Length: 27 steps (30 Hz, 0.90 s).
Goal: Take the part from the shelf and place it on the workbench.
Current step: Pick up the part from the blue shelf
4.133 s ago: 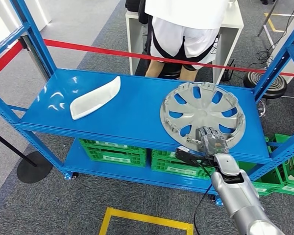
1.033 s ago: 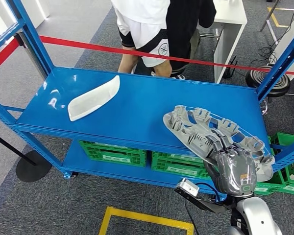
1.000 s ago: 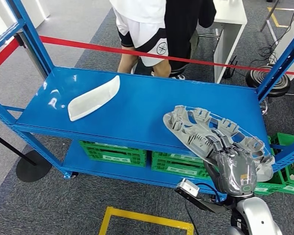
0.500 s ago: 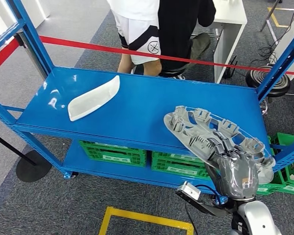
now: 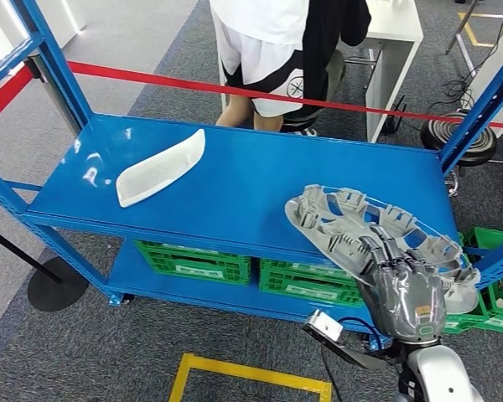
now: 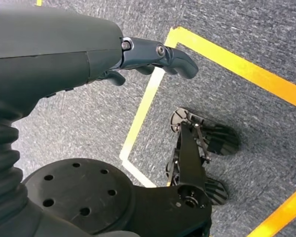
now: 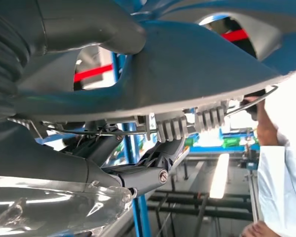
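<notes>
I have the round grey plastic wheel cover (image 5: 375, 234) up off the blue metal shelf (image 5: 236, 180), held in my right hand (image 5: 404, 289), whose fingers are curled around its near rim. The disc is held so its ribbed underside faces up toward the head camera, and it lies tilted, its long spread running from upper left to lower right over the shelf's front right corner (the right wrist view sees the rim clips close against the fingers). Four seconds ago it lay flat, underside up, on the shelf; over the last second it has drifted slightly rightward and lower. My left hand (image 6: 154, 54) hangs over grey carpet with yellow floor tape (image 6: 236, 64), fingers loosely apart and holding nothing. The white curved plastic trim piece (image 5: 160, 167) has not moved. A person (image 5: 281, 42) stands behind the red barrier tape (image 5: 173, 81).
</notes>
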### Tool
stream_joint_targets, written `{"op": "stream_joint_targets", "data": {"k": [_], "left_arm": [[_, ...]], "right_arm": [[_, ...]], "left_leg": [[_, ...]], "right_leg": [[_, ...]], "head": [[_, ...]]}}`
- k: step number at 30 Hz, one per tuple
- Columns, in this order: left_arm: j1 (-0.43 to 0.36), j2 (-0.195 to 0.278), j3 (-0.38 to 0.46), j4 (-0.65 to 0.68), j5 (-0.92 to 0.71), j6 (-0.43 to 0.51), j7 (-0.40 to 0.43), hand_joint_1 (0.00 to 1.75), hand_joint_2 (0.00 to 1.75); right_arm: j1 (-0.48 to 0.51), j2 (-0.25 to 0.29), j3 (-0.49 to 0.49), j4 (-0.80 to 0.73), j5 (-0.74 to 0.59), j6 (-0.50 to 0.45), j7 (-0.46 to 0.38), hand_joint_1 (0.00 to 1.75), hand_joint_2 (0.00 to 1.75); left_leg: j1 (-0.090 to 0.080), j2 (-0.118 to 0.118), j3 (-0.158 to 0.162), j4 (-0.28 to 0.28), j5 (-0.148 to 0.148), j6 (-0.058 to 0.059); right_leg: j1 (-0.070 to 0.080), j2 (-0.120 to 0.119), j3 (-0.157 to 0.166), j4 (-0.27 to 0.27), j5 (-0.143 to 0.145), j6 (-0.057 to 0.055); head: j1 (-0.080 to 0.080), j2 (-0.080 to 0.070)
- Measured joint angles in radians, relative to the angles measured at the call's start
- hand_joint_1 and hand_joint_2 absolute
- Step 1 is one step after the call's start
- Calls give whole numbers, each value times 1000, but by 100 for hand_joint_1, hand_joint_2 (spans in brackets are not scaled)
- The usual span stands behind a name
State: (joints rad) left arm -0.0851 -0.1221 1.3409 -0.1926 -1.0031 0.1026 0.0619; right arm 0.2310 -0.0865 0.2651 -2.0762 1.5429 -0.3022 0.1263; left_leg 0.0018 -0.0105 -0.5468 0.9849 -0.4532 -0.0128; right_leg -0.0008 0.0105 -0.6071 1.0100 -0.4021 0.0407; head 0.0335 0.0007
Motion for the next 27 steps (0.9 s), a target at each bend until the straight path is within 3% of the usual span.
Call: {"op": "stream_joint_targets", "data": {"k": [3, 6, 8, 11, 15, 21, 27], "left_arm": [[0, 0, 0, 0, -2, 3, 1, 0, 175], [-1, 0, 0, 0, -4, 5, 1, 0, 175], [-2, 1, 0, 0, -4, 6, 1, 0, 175], [-1, 2, 0, 0, -5, 9, 1, 0, 175], [-1, 2, 1, 0, -4, 10, 1, 0, 175], [-1, 2, 1, 0, -5, 11, 1, 0, 175], [-1, 2, 1, 0, -6, 11, 1, 0, 175]], "right_arm": [[-14, -66, 2, -8, 21, 45, 120, 175, 175], [-99, -226, 74, -16, 24, 150, 428, 175, 175], [-164, -324, 146, -20, 28, 189, 562, 175, 175], [-216, -415, 223, -30, 30, 220, 576, 175, 175], [-258, -488, 274, -46, 30, 260, 573, 175, 175], [-282, -541, 310, -56, 30, 288, 573, 175, 175], [-295, -559, 331, -57, 30, 288, 573, 175, 175]], "left_leg": [[0, 0, -1, 0, 0, 0], [-2, 0, -3, 0, 0, 1], [-3, 1, -2, 0, 1, 2], [-3, 0, -2, 0, 2, 3], [-2, 0, -3, 0, 3, 3], [-2, 0, -3, 0, 3, 3], [-2, 0, -3, 0, 3, 2]], "right_leg": [[0, 0, 0, 0, 0, 0], [-2, 1, -1, 0, 2, 2], [-3, 1, -2, -1, 3, 3], [-3, 0, -2, -1, 4, 3], [-3, -1, -2, 0, 4, 3], [-2, -1, -3, 0, 3, 2], [-3, -1, -2, 0, 4, 2]], "head": [[0, 0], [0, 0], [0, 0], [0, 0], [0, 0], [0, 0], [0, 0]]}}
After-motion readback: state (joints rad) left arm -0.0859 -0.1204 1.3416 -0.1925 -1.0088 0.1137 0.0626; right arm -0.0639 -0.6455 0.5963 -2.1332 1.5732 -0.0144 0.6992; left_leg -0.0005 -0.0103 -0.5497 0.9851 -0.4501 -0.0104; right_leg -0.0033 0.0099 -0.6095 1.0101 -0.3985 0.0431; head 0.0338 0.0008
